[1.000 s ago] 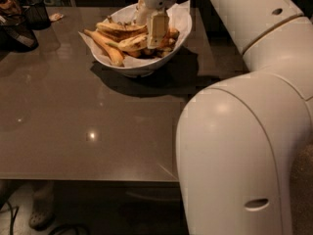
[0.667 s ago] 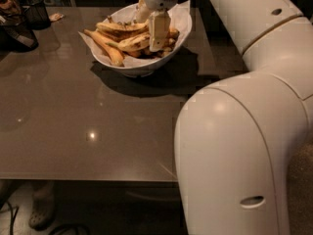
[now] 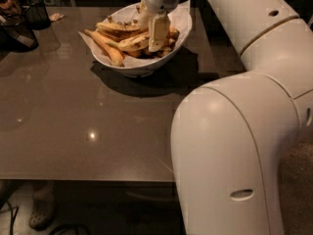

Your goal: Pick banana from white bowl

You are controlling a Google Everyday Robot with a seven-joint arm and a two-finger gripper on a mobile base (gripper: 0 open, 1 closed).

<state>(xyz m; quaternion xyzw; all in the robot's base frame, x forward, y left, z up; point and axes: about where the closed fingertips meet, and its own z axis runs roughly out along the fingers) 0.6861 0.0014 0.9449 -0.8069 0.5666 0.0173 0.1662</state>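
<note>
The white bowl (image 3: pixel 141 68) stands at the far middle of the brown table (image 3: pixel 73 131), lined with white paper (image 3: pixel 183 14) that sticks out at the rim. Several yellow, brown-spotted bananas (image 3: pixel 111 52) lie piled in it. My gripper (image 3: pixel 150 31) hangs at a slight tilt over the middle of the bowl, its tips among the pile. It is open, with one pale finger (image 3: pixel 159 32) against the right end of a banana (image 3: pixel 132 43) and the other finger partly hidden behind the fruit. Nothing is lifted.
Two black mesh baskets (image 3: pixel 35 11) (image 3: pixel 15 33) stand at the table's far left corner. My large white arm (image 3: pixel 234 146) fills the right side and hides the table's right edge. The table's front edge runs along the bottom, with floor below.
The gripper has sunk slightly lower into the pile of bananas. The bowl and bananas have not moved.
</note>
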